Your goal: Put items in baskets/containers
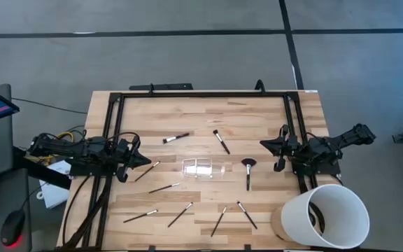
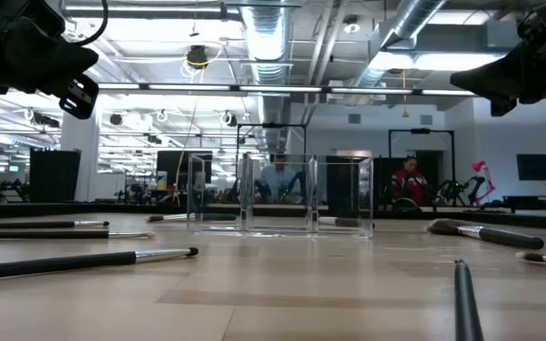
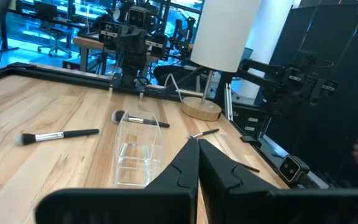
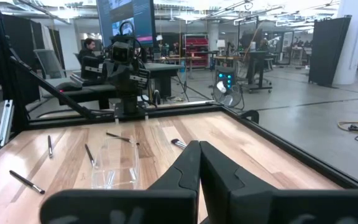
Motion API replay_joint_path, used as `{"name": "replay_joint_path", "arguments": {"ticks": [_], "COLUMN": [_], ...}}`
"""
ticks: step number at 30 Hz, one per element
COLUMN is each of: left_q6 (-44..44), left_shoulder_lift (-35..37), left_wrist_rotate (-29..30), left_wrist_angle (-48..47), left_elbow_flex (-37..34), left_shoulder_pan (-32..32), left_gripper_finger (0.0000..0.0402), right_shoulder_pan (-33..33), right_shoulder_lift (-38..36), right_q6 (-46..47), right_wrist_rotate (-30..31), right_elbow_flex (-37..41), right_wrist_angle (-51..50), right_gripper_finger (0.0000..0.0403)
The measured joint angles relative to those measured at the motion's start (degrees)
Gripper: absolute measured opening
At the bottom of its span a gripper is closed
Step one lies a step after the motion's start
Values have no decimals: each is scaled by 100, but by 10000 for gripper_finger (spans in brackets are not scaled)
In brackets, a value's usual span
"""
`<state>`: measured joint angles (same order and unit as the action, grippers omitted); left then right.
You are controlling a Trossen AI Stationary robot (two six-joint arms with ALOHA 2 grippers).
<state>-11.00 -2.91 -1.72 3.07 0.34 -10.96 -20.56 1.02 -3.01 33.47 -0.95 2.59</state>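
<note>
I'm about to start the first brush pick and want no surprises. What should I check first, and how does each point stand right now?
1. Clear tray empty and upright at table centre: ok.
2. Left gripper shut, holding nothing, parked at the left edge: ok, but must open before a grasp.
3. Right gripper shut, empty, at the right edge: ok, same note.
4. Brushes lie apart on the wood; the fan brush lies right of the tray, not touching it: ok.
5. White bucket stands at the near right corner, away from the tray: ok.
6. Whether brushes fit flat inside the tray: cannot tell.
</note>
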Motion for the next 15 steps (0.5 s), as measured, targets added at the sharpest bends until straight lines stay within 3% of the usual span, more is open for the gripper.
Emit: {"name": "replay_joint_path", "arguments": {"ticks": [15], "left_q6": [28], "left_shoulder_lift": [-1], "left_wrist_rotate": [2], "left_wrist_angle": [93], "left_elbow_flex": [0], "left_shoulder_pan": [2], "left_gripper_finger": [4], "right_shoulder_pan": [0], "right_shoulder_lift": [0], "right_q6": [0], "right_wrist_rotate": [2], "right_elbow_flex": [0], "right_wrist_angle": [2], "right_gripper_finger": [0]}}
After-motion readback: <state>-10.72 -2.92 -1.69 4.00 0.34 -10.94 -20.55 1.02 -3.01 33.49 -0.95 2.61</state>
